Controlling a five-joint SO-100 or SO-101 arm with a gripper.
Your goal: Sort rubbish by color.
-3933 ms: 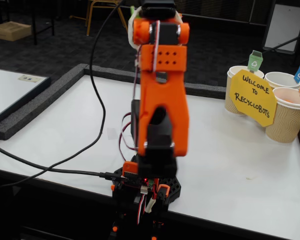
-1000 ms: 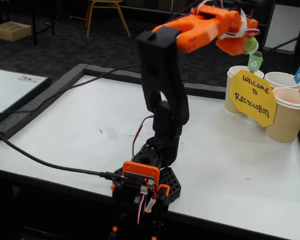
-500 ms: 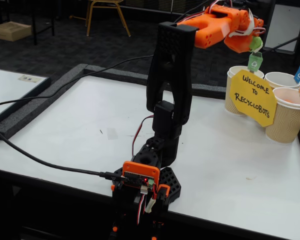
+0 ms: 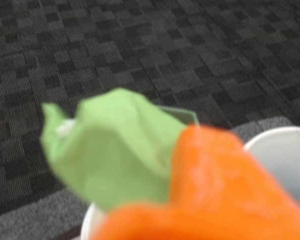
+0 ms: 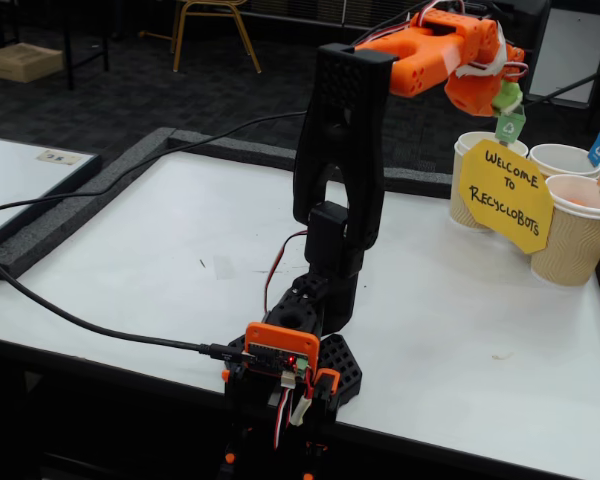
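Observation:
In the fixed view my orange gripper [image 5: 500, 96] is raised at the far right, opening slightly around a green paper wad [image 5: 506, 97]. The wad hangs just above the leftmost beige cup [image 5: 467, 150], close to that cup's green flag [image 5: 510, 126]. The wrist view shows the same green wad [image 4: 115, 150] up close and blurred, pressed against an orange finger [image 4: 215, 195]. White cup rims show below it [image 4: 87, 225] and to its right [image 4: 285, 150]. No blue or orange wad is plainly visible.
Two more cups stand right of the first: one with a blue flag [image 5: 563, 158], one with an orange flag [image 5: 578, 225] and an orange tint inside. A yellow sign [image 5: 505, 195] leans on them. A black cable [image 5: 100, 325] crosses the table's left half.
The arm swung from upright at the table's middle out to the right toward the cups. Over the last half second the gripper with the green wad dipped slightly toward the left cup.

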